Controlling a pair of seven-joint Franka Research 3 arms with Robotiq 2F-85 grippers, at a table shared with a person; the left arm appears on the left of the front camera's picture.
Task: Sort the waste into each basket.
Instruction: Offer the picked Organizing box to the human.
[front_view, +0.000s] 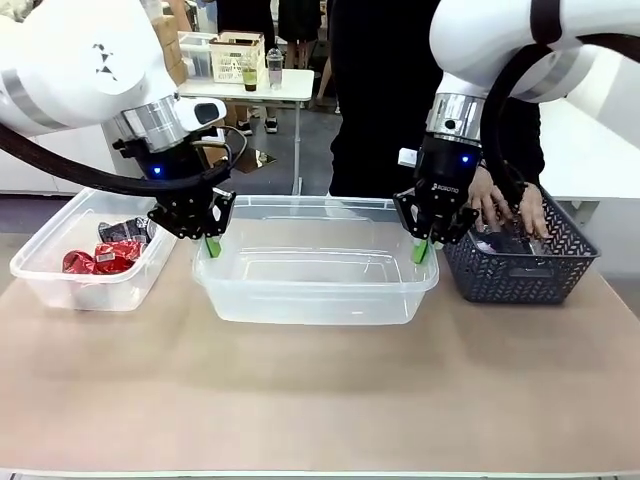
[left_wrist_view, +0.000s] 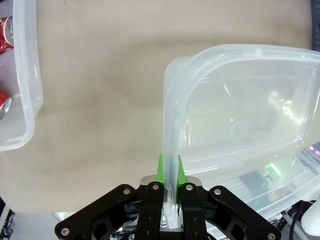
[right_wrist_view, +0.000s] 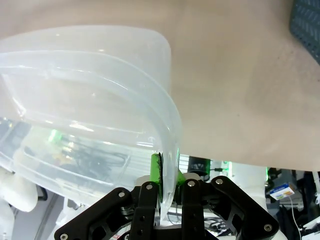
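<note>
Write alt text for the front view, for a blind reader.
The left gripper and right gripper each clamp an end rim of an empty clear tub. At left another tub holds crushed cans; at right a person's hands reach into a dark basket.

We took this place for a robotics lab. A white left arm (front_view: 70, 60) and a white right arm (front_view: 520, 40) hung over a plain beige table (front_view: 320, 400). Behind a standing person (front_view: 385, 100), a small white table (front_view: 255, 88) held a cream crate (front_view: 237, 55) and a bottle (front_view: 274, 65).

Bright even light, fisheye-warped wrist views
</note>
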